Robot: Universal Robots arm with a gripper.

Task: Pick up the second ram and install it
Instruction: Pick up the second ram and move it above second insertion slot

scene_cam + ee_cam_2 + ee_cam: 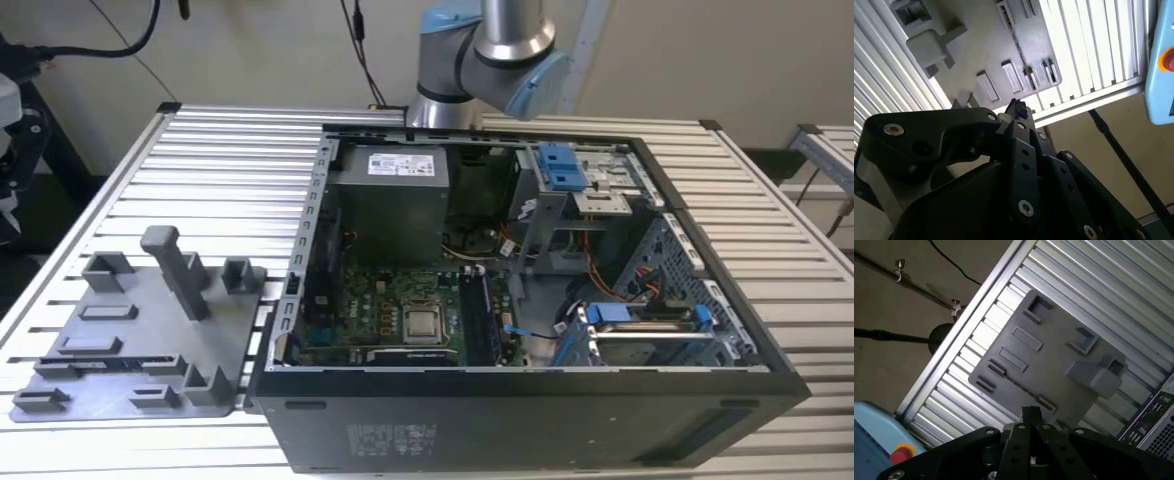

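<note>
ram (1019, 385) seems to be standing on edge as a thin dark strip in the long slot of the grey plate (1054, 347), between small dark clips (996, 369). that reading is a judgement, since the strip is showing little detail. the plate is lying on the table (200, 160) at the exterior view's left, just beside the open case (534, 420). the tool (1030, 415) is hanging well above the plate in both wrist views, its tips pressed together and gripping nothing that is showing. the step in hand is looking like the approach for the pick: the ram is not yet lifted, and the board's black slots (478, 320) are sitting inside the case, well apart from it. by this judgement the pick is calling for the tool to open, set its jaws across the strip's flat faces and come down straight, since the clips and the upright posts (171, 270) are crowding the slot.
</note>
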